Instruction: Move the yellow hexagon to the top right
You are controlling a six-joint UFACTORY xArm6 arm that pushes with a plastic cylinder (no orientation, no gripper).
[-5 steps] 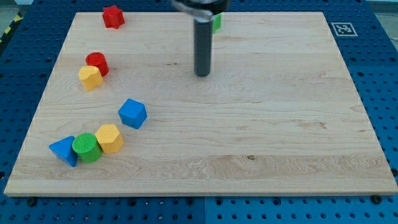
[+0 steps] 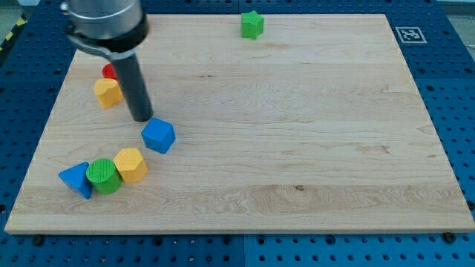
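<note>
The yellow hexagon (image 2: 130,165) lies at the view's lower left, touching a green cylinder (image 2: 102,176) on its left. My tip (image 2: 141,118) rests on the board above the hexagon, just up and left of a blue block (image 2: 158,136) and apart from it. The hexagon is about sixty pixels below the tip. The rod and arm housing rise toward the view's top left.
A blue triangle (image 2: 76,180) sits left of the green cylinder. A second yellow block (image 2: 107,92) lies left of the rod, with a red cylinder (image 2: 110,71) half hidden behind it. A green star (image 2: 252,24) is at the top edge. A marker tag (image 2: 410,34) is at the wooden board's (image 2: 312,133) top right corner.
The rod has moved from the board's upper middle down and left to beside the blue block. It now hides the red star and uncovers the green star. No block has moved.
</note>
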